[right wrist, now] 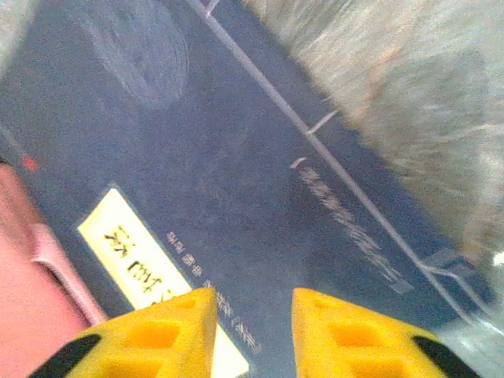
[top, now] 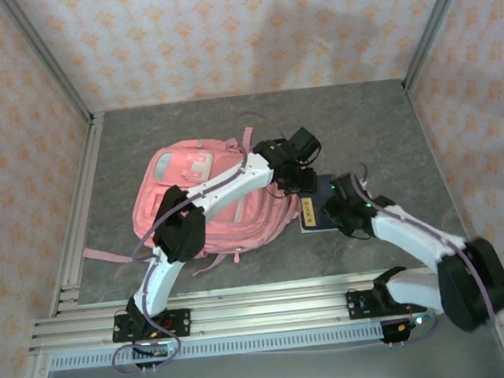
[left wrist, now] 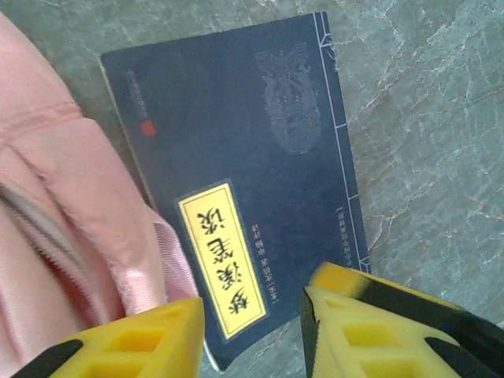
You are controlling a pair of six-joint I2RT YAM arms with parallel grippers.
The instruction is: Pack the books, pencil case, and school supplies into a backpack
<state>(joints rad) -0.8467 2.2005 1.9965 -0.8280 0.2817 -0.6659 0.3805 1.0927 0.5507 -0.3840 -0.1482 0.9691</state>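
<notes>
Two grippers over flat navy book point(left wrist: 236, 157).
Jaws of left gripper point(left wrist: 252, 315) and right gripper point(right wrist: 252, 307) narrowly parted, empty; soft pink backpack point(left wrist: 63, 236) adjoins.

The book point(left wrist: 252, 197) lies flat on the table point(left wrist: 425, 118), its left edge against the right side of the backpack point(top: 237, 222).

Lab test cell: aluminium rails point(top: 263, 308), patterned panels point(top: 245, 29), grey table point(top: 380, 123)

Pink backpack point(left wrist: 55, 205) against navy book point(left wrist: 236, 181)
</notes>
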